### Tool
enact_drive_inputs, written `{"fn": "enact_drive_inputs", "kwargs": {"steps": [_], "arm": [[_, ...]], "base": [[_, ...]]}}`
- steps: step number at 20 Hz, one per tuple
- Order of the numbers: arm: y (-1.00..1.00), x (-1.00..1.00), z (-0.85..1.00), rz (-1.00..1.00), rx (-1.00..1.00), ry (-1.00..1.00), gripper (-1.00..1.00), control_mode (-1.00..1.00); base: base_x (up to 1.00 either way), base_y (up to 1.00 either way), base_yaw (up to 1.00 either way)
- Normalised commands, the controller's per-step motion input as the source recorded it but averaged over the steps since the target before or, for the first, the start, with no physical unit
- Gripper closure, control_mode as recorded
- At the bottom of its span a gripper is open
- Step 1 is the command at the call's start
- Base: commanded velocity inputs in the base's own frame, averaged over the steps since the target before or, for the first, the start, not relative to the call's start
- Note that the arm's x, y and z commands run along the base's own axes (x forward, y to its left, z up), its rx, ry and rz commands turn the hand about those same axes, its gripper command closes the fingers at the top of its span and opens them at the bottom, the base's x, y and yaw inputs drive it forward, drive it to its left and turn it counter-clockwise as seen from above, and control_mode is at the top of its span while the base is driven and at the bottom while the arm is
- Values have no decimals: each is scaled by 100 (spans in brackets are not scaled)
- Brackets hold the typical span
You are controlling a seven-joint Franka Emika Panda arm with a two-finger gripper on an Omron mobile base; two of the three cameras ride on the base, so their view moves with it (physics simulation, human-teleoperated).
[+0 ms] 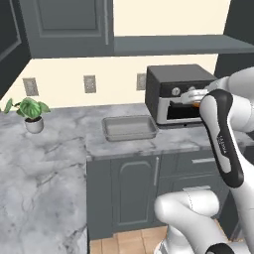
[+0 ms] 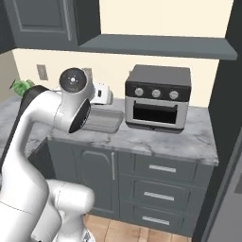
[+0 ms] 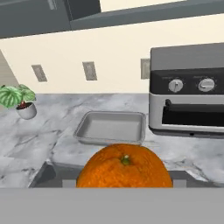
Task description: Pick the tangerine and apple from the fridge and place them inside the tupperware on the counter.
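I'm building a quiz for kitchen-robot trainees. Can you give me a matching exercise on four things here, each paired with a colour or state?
Things:
1 tupperware
2 toaster oven
3 potted plant
4 orange fruit

States:
A green leaves, white pot
B grey, empty
C carried in the air
D knobs on front, door shut

Pairs: 1-B, 2-D, 3-A, 4-C

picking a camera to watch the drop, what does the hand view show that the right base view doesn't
Hand view, of the two: an orange fruit with a stem spot, close at the bottom. Right base view, of the two: the white arm and the drawers under the counter. Both: the empty tupperware and the toaster oven beside it.
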Motion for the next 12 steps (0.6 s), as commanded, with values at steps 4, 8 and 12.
{"fn": "enact_drive_inputs", "kwargs": {"steps": [4,8,12], "arm": [[0,0,0,0,0,0,100,100],[0,0,0,0,0,0,100,100],[0,0,0,0,0,0,100,100]], "base": [[47,20,0],[43,-1,0],[53,11,0]]}}
